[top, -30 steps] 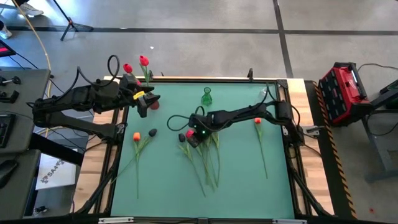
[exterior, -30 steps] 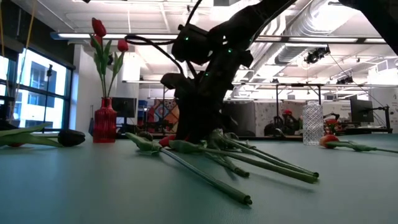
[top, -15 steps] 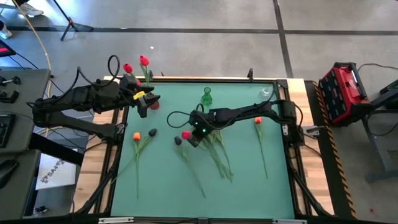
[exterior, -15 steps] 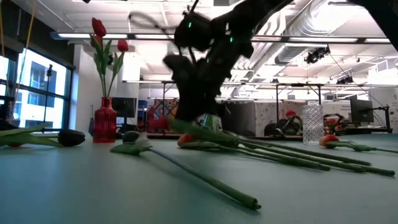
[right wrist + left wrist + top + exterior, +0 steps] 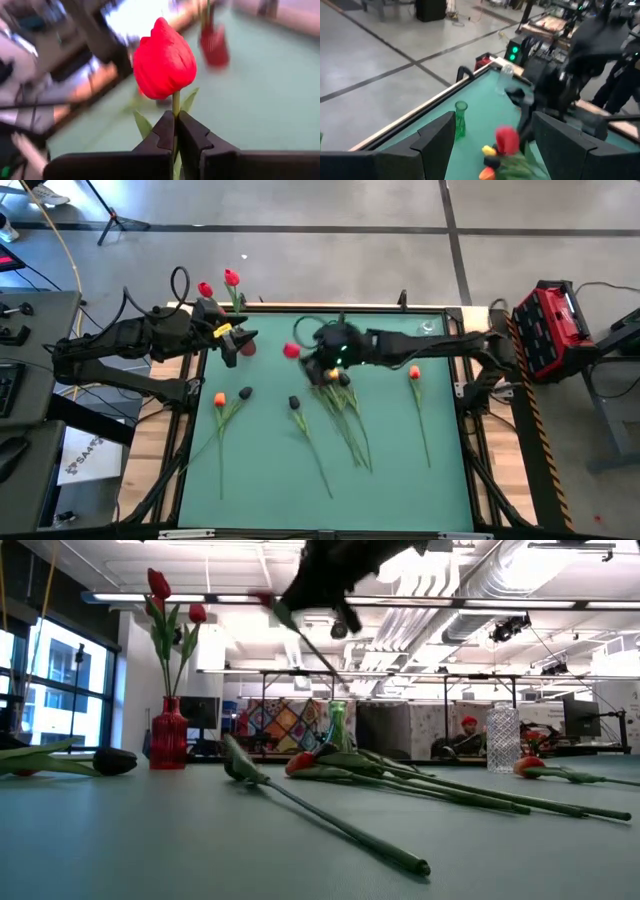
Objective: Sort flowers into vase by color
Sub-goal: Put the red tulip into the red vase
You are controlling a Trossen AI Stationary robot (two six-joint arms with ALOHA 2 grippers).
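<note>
My right gripper [image 5: 312, 362] hangs raised over the mat's far middle, shut on a red flower [image 5: 164, 60] whose head [image 5: 291, 351] points toward the red vase [image 5: 168, 735]. That vase holds three red flowers [image 5: 232, 277] at the far left. My left gripper [image 5: 492, 145] waits open beside it. Other flowers lie flat on the mat: two orange ones [image 5: 220, 398], two black ones [image 5: 245, 392] [image 5: 294, 402] and a bundle. My right gripper pinches the red flower's stem [image 5: 175, 107] just below the head, between its two fingers. The fingers [image 5: 162, 132] lie across the stem and slant down toward the table's left. The flower is lifted clear; its stem [image 5: 315, 645] slants down behind the fingers.
A green vase [image 5: 338, 727] stands at the far middle, just beyond my right arm, and a clear vase [image 5: 503, 737] at the far right. The green mat [image 5: 260, 480] is bounded by a wooden frame. People sit in the room behind.
My right gripper has taken hold of the red flower in the pile, then risen and gone toward the far edge, tipping up from pointing steeply down. The flower is lifted clear. The bundle's stems have slid and fanned out; one black flower has rolled aside.
</note>
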